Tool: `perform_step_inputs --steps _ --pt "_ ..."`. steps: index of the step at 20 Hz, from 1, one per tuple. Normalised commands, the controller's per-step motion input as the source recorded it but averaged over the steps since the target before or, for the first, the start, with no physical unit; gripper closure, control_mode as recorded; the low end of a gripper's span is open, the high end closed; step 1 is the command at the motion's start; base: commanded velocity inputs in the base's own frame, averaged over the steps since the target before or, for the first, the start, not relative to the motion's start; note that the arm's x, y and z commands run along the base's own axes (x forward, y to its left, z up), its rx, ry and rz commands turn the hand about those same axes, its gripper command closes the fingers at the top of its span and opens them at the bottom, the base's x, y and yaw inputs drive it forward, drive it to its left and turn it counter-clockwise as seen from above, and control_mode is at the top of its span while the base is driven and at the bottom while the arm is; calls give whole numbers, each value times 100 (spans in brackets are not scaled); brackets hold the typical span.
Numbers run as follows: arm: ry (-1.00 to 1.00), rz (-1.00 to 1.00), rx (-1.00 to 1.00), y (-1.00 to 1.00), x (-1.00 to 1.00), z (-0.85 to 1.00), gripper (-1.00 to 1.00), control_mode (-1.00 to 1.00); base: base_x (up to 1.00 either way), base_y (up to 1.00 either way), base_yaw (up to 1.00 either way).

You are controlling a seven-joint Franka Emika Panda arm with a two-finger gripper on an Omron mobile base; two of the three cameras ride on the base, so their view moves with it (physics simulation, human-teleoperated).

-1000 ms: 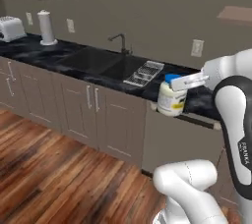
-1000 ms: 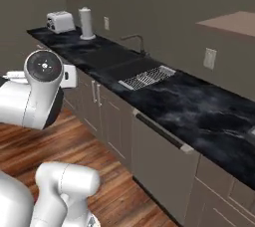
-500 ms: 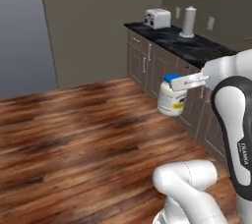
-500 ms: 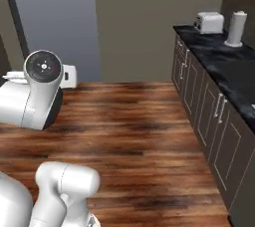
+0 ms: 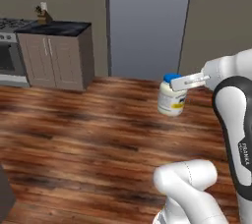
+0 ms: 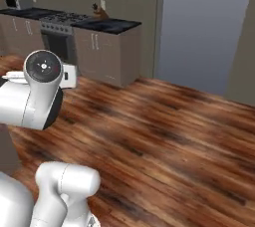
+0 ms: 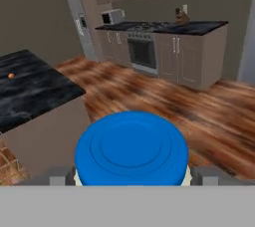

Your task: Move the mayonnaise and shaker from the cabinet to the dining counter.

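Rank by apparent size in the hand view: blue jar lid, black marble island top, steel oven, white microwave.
1. Round blue jar lid, though it is nearest the camera
2. Black white-veined marble island top, cut off by the frame
3. Steel oven
4. White microwave, far off

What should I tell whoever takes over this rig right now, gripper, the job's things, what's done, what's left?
Gripper: shut on the mayonnaise, held upright by its blue lid, in the air above the wood floor.
Dining counter: black marble top, on the left in the hand view; nothing of the job on it yet.
Done: jar picked up.
Left: set the jar on the dining counter, then fetch the shaker from the cabinet and bring it over too.
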Motion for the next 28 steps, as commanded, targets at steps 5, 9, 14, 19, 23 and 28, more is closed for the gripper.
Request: perform_step_inputs --steps 5,9,14,19,23,28 --pt "0 0 0 0 0 0 100 100 0 63 88" --pt "0 0 0 0 0 0 100 100 27 67 70" --pt "0 0 0 0 0 0 100 100 59 41 50" --pt "0 0 0 0 0 0 100 100 60 6 15" --pt "0 0 0 0 0 0 100 100 45 0 10" --pt "0 0 0 0 0 0 100 100 40 0 13"
